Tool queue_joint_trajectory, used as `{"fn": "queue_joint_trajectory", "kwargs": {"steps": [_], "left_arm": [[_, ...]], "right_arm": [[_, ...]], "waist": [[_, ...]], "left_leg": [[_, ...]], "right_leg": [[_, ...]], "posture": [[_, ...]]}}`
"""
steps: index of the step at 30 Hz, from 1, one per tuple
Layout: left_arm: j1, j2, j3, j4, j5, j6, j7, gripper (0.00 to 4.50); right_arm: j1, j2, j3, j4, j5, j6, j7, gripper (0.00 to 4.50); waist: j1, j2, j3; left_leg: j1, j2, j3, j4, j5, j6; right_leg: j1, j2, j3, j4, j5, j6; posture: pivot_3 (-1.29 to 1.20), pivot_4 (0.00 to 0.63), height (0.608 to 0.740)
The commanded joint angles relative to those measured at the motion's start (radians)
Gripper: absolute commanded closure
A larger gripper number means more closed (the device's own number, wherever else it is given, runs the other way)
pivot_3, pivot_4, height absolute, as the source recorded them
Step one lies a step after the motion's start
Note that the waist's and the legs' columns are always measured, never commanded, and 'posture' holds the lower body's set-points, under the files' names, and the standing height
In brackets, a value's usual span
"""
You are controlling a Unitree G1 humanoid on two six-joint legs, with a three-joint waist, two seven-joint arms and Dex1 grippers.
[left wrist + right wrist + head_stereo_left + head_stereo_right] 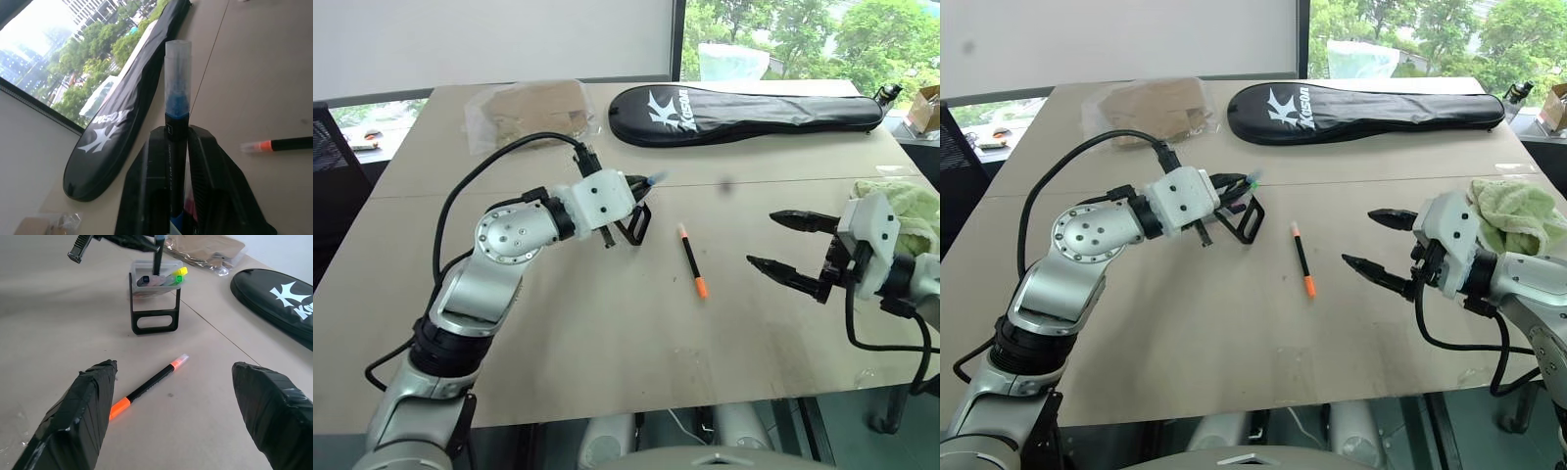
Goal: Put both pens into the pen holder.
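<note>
Over the pen holder (pixel 154 298), near the middle of the table (pixel 607 352), the dark-blue pen (pixel 175 122) stands between the left gripper's (pixel 183 142) fingers, its lower end down among the highlighter tips. Whether those fingers grip it or have begun to loosen, I cannot tell. Just beside the holder lies the black pen with orange ends (pixel 691 260), untouched. The right gripper (pixel 781 242) hovers nearby, spread wide and empty; it looks due to pick that one up next.

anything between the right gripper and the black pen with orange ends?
Nothing: bare tan table between the right gripper and the black pen with orange ends, clearest in the right wrist view.
</note>
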Motion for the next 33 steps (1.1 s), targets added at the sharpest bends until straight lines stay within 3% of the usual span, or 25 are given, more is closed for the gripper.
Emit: {"fn": "queue_joint_trajectory", "kwargs": {"steps": [1, 3, 6, 8, 11, 14, 17, 19, 23, 27, 28, 33], "left_arm": [[-0.016, -0.011, 0.067, -0.020, -0.038, 0.046, 0.002, 2.28], [-0.010, -0.035, 0.095, -0.042, -0.091, 0.082, -0.003, 1.73], [0.029, -0.098, 0.185, -0.116, -0.291, 0.225, -0.015, 0.29], [0.056, -0.123, 0.246, -0.146, -0.400, 0.310, -0.009, 0.29], [0.217, -0.058, 0.384, -0.222, -0.671, 0.479, -0.113, 0.29], [0.278, 0.008, 0.379, -0.273, -0.689, 0.528, -0.103, 0.29], [0.265, -0.005, 0.357, -0.319, -0.746, 0.629, 0.007, 0.29], [0.228, -0.014, 0.329, -0.351, -0.777, 0.765, 0.120, 0.29], [-0.051, -0.104, 0.311, -0.200, -0.912, 1.258, 0.223, 0.29], [-0.225, -0.143, 0.220, 0.036, -1.041, 1.299, 0.356, 0.29], [-0.256, -0.150, 0.191, 0.086, -1.065, 1.299, 0.395, 0.26], [-0.367, -0.246, 0.077, 0.263, -1.153, 1.299, 0.629, 0.26]], "right_arm": [[-0.034, 0.008, 0.037, -0.029, 0.021, 0.057, -0.060, 0.45], [-0.063, 0.024, 0.093, -0.016, 0.005, 0.111, -0.114, 0.45], [-0.144, 0.113, 0.215, 0.015, -0.027, 0.233, -0.249, 0.45], [-0.176, 0.144, 0.266, 0.027, -0.050, 0.276, -0.294, 0.45], [-0.272, 0.278, 0.366, 0.113, -0.063, 0.406, -0.399, 0.45], [-0.301, 0.317, 0.406, 0.145, -0.089, 0.429, -0.415, 0.45], [-0.294, 0.300, 0.423, 0.142, -0.102, 0.394, -0.372, 0.45], [-0.255, 0.256, 0.429, 0.116, -0.120, 0.292, -0.296, 0.45], [-0.130, 0.166, 0.329, 0.040, -0.107, 0.104, -0.145, 0.45], [-0.042, 0.114, 0.171, 0.015, -0.036, 0.062, -0.080, 0.45], [-0.028, 0.104, 0.145, 0.009, -0.025, 0.063, -0.075, 0.23], [0.072, 0.054, 0.064, -0.037, -0.053, 0.042, -0.081, 0.23]], "waist": [[-0.001, 0.000, 0.000], [-0.002, 0.000, 0.000], [-0.004, 0.000, 0.000], [-0.003, 0.000, 0.000], [-0.020, 0.000, 0.000], [-0.025, 0.000, 0.000], [-0.005, 0.000, 0.000], [0.001, 0.000, 0.000], [0.009, -0.002, 0.000], [-0.009, -0.001, 0.000], [-0.015, -0.001, 0.000], [-0.022, -0.001, 0.000]], "left_leg": [[0.000, 0.000, 0.000, 0.000, 0.000, 0.000], [0.000, 0.000, 0.000, 0.000, 0.000, 0.000], [0.000, 0.001, 0.000, 0.000, 0.000, 0.000], [-0.001, 0.001, 0.000, 0.000, 0.000, 0.000], [-0.001, 0.001, 0.001, 0.000, 0.000, -0.001], [-0.002, 0.001, 0.000, 0.000, 0.000, -0.001], [-0.003, 0.000, -0.002, 0.001, 0.000, -0.001], [-0.004, -0.001, -0.002, 0.002, 0.000, 0.000], [-0.004, -0.004, -0.009, 0.004, 0.000, 0.000], [-0.002, -0.004, -0.011, 0.005, 0.000, 0.000], [-0.001, -0.004, -0.010, 0.005, 0.000, 0.000], [-0.001, -0.003, -0.013, 0.003, 0.000, 0.000]], "right_leg": [[0.000, 0.000, 0.000, 0.000, 0.000, 0.000], [0.000, 0.000, 0.000, 0.000, 0.000, 0.000], [-0.001, 0.000, 0.000, 0.001, 0.002, -0.003], [-0.003, 0.000, 0.000, 0.003, 0.002, -0.004], [-0.005, 0.000, 0.001, 0.005, 0.002, -0.004], [-0.006, 0.000, 0.001, 0.006, 0.002, -0.004], [-0.006, 0.000, -0.001, 0.006, 0.002, -0.005], [-0.006, -0.001, 0.000, 0.005, 0.001, -0.005], [-0.001, 0.001, 0.000, 0.005, -0.002, 0.003], [0.002, 0.003, 0.001, 0.006, -0.002, 0.004], [0.002, 0.003, 0.002, 0.006, -0.002, 0.004], [0.002, 0.005, 0.001, 0.008, 0.000, -0.001]], "posture": [[0.00, 0.150, 0.740], [0.00, 0.150, 0.740], [0.00, 0.150, 0.740], [0.00, 0.150, 0.740], [0.00, 0.150, 0.740], [0.00, 0.150, 0.740], [0.00, 0.150, 0.740], [0.00, 0.150, 0.740], [0.00, 0.150, 0.740], [0.00, 0.150, 0.740], [0.00, 0.150, 0.740], [0.00, 0.150, 0.740]]}}
